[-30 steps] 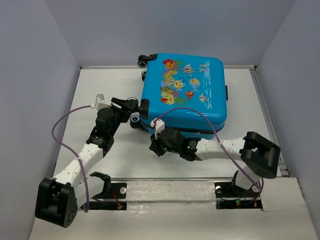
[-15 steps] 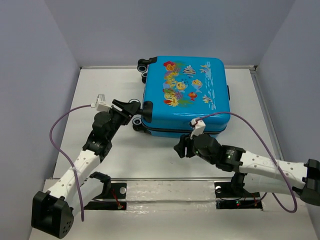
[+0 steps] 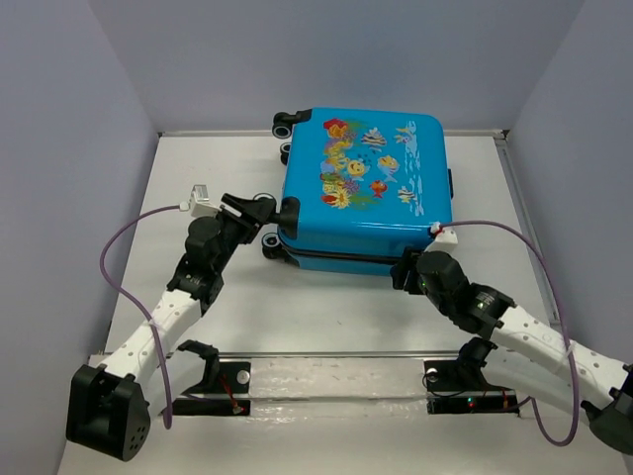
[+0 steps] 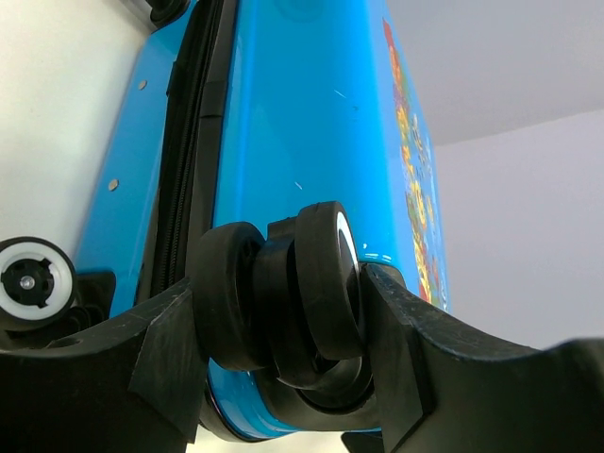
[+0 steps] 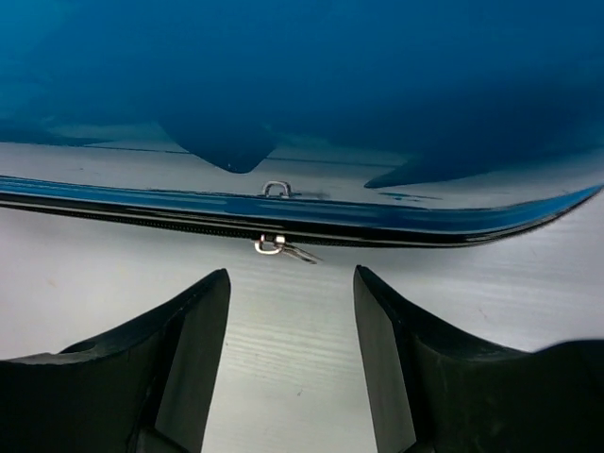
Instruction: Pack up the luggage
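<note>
Blue suitcase [image 3: 366, 188] lies flat on table [image 3: 307, 317], closed, fish print uppermost. Left jaws grip a black-and-white wheel [image 4: 316, 274]. Right jaws open, facing the zip [image 5: 274, 246], not touching.

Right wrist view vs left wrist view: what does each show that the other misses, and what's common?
Right wrist only: the zipper pull on the closed seam of the luggage, lying ahead of the open, empty right gripper, with bare table beneath.
Left wrist only: the left gripper clamped on a caster wheel, a second wheel at lower left, and the edge of the fish print.
Both: the luggage's blue shell and its black zipper line.
</note>
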`<action>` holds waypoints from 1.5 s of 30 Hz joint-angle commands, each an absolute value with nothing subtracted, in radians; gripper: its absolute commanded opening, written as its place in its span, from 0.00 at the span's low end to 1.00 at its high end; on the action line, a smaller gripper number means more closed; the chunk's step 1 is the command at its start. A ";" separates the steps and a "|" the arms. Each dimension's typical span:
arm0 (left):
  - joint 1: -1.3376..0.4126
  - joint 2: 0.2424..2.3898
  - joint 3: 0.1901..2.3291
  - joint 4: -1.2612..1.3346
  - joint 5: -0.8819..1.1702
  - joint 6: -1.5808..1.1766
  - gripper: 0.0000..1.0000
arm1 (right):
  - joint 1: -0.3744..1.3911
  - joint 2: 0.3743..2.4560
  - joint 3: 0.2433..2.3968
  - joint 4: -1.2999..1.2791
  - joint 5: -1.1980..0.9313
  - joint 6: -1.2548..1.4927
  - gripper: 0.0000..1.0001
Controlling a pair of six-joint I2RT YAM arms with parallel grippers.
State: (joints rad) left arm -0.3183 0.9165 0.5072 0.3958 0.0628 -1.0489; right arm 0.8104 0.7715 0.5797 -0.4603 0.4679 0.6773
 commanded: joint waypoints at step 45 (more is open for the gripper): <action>-0.445 0.944 0.571 0.373 0.066 -0.789 0.06 | 1.298 1.543 0.821 0.472 0.251 0.269 0.07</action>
State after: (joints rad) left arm -0.3943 0.9672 0.4973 0.4393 -0.0425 -1.0531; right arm 1.1774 1.5242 0.7578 0.3546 0.5205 0.3042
